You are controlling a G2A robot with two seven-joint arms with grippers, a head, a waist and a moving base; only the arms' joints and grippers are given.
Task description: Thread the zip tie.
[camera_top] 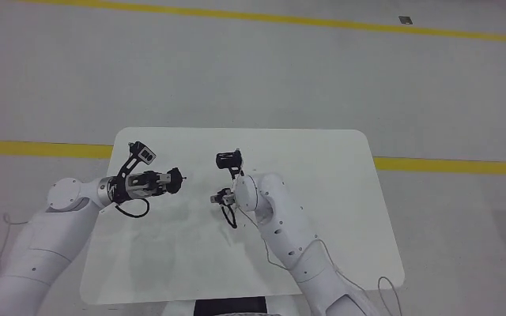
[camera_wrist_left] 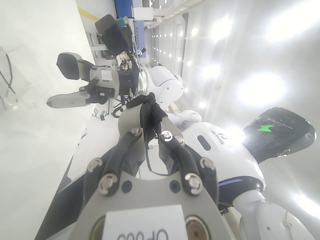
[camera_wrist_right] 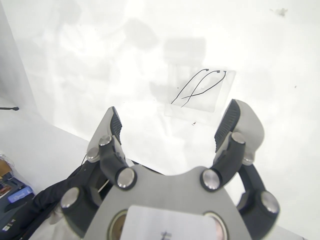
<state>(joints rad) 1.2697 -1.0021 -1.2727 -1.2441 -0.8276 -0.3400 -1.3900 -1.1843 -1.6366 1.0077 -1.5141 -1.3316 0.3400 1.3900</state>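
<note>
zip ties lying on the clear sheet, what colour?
The zip ties are black; the right wrist view shows them best.

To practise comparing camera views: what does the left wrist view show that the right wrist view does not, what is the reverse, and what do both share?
Left wrist view, not the right: the left gripper, shut on a thin black zip tie. Right wrist view, not the left: three spare zip ties laid out whole in the clear tray. Both: the open right gripper, the white table and part of that tray.
</note>
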